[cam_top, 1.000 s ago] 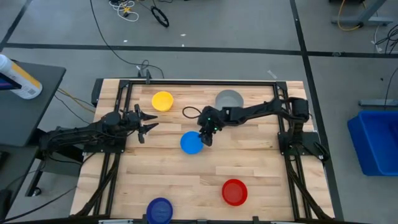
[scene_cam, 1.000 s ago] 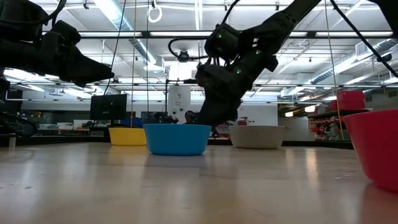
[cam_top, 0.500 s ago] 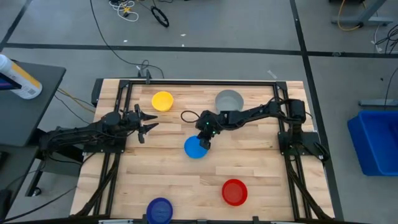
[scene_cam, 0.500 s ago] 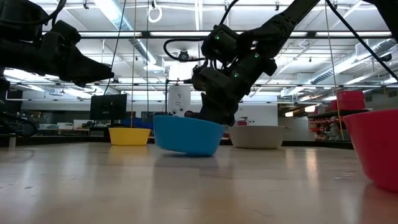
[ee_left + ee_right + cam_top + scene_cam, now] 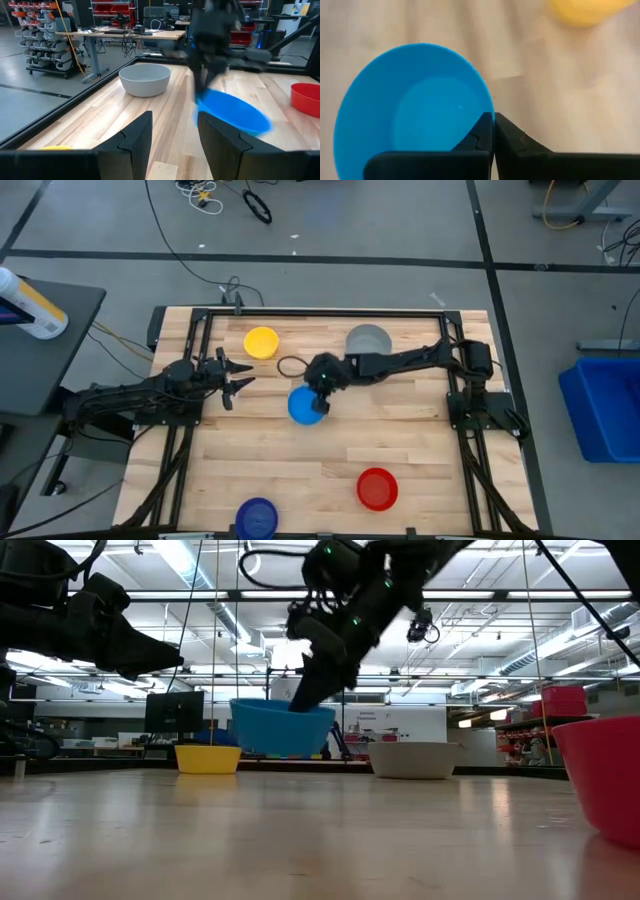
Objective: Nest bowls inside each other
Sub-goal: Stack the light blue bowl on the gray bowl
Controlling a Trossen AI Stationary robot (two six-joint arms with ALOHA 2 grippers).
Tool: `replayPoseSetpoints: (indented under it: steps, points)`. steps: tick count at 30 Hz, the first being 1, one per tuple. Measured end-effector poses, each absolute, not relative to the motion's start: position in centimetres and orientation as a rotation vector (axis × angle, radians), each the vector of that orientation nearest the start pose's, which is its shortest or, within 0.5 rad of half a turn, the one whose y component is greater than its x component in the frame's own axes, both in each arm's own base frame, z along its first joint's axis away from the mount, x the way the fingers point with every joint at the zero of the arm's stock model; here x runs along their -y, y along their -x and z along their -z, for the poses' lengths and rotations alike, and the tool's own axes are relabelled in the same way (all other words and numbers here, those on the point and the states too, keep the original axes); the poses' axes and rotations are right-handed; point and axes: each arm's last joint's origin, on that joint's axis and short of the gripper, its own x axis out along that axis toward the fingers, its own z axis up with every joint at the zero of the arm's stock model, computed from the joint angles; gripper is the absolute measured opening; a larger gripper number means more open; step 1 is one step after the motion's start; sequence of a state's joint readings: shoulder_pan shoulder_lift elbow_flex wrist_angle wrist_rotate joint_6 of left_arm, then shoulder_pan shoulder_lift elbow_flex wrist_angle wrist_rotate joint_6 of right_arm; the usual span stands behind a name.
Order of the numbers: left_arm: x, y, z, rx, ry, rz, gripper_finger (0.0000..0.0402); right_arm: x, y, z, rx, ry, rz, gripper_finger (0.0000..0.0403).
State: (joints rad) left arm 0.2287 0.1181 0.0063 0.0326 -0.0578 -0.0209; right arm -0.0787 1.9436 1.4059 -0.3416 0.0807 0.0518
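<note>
My right gripper (image 5: pixel 320 402) is shut on the light blue bowl (image 5: pixel 304 406), which hangs above the middle of the table (image 5: pixel 283 727). The yellow bowl (image 5: pixel 261 342) and the grey bowl (image 5: pixel 368 340) stand on their bases near the far edge. The red bowl (image 5: pixel 377 488) and the dark blue bowl (image 5: pixel 257 518) stand near the front edge. My left gripper (image 5: pixel 240 380) waits open at the left, pointing level across the table, with nothing between its fingers (image 5: pixel 135 140). My right gripper pinches the light blue bowl's rim (image 5: pixel 490 118) on the side toward the table's far edge, one finger (image 5: pixel 479 134) inside the wall and one outside. The fingers slant down from the right. The bowl is lifted clear of the table, mouth up, slightly tilted.
A black frame (image 5: pixel 320 312) runs round the wooden table top (image 5: pixel 400 440). Bare wood lies between the lifted bowl and the two bowls at the front. A blue bin (image 5: pixel 610 405) stands on the floor beyond the right edge.
My right gripper has taken hold of the light blue bowl's rim and risen, rolling a little. The bowl stood flat on the table, then tipped with one side up, and now hangs clear of the wood, slightly farther toward the table's left.
</note>
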Motion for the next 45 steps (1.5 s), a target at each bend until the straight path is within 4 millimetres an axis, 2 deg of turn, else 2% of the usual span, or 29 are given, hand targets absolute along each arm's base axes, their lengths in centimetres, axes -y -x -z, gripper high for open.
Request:
replayPoseSetpoints:
  steps: [4,8,17,20,24,29,36,39,45]
  points:
    - [-2.5,-10.1,-15.9,-0.078,0.029,-0.287,0.0167,6.0,-41.6,-22.7,-0.951,0.090,0.320,0.0001]
    - [-2.5,-10.1,-15.9,-0.082,0.033,-0.273,0.0167,8.7,-39.8,-24.5,-0.999,0.135,0.437,0.0001]
    - [-2.5,-10.4,-15.5,-0.125,0.039,-0.271,0.0167,14.3,-33.1,-27.6,-1.022,0.093,0.662,0.0000]
    - [-2.6,-10.4,-15.4,-0.136,0.038,-0.288,0.0167,15.9,-30.7,-27.1,-1.047,0.048,0.724,0.0000]
    - [-2.6,-10.5,-15.4,-0.135,0.039,-0.292,0.0167,17.4,-28.4,-24.6,-1.109,-0.039,0.726,0.0000]
    - [-2.6,-10.5,-15.4,-0.132,0.041,-0.297,0.0167,17.4,-27.5,-21.5,-1.115,-0.117,0.651,0.0000]
    - [-2.6,-10.5,-15.4,-0.132,0.041,-0.299,0.0167,16.6,-26.8,-19.6,-1.150,-0.225,0.585,0.0002]
    - [-2.6,-10.5,-15.4,-0.132,0.041,-0.299,0.0167,16.5,-26.6,-19.2,-1.158,-0.217,0.583,0.0020]
    - [-2.6,-10.5,-15.4,-0.130,0.050,-0.300,0.0167,16.8,-27.1,-19.5,-1.100,-0.168,0.574,0.0103]
